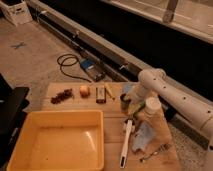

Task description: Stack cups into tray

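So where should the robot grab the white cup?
Probably at its round rim, coming straight down from above: the white cup looks upright, with its top free and its sides crowded. The gripper is close beside it, at the dark cup.

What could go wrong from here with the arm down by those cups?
The claw sits low at the dark cup, with the white cup close beside it, so the arm could tip that one over. The way to the yellow tray passes near the white brush; a cup carried low might catch on it.
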`<act>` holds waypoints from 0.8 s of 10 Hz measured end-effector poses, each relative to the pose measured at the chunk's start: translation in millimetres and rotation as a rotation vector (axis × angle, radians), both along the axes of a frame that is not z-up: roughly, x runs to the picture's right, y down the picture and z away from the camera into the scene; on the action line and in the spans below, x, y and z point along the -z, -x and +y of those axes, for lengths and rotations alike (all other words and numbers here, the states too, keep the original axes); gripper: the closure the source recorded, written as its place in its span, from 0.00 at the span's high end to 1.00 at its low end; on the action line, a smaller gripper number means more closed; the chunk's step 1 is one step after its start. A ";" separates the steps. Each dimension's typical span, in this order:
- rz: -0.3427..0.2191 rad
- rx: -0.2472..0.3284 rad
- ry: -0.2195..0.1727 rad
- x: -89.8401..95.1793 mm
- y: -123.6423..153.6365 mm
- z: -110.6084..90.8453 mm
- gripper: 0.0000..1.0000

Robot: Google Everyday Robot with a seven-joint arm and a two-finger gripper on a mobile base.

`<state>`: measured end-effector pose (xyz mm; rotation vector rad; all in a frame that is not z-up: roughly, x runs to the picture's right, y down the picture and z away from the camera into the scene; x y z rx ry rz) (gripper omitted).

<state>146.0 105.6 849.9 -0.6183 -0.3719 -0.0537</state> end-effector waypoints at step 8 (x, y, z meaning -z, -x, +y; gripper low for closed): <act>-0.042 -0.024 0.010 -18.2 4.8 12.8 0.00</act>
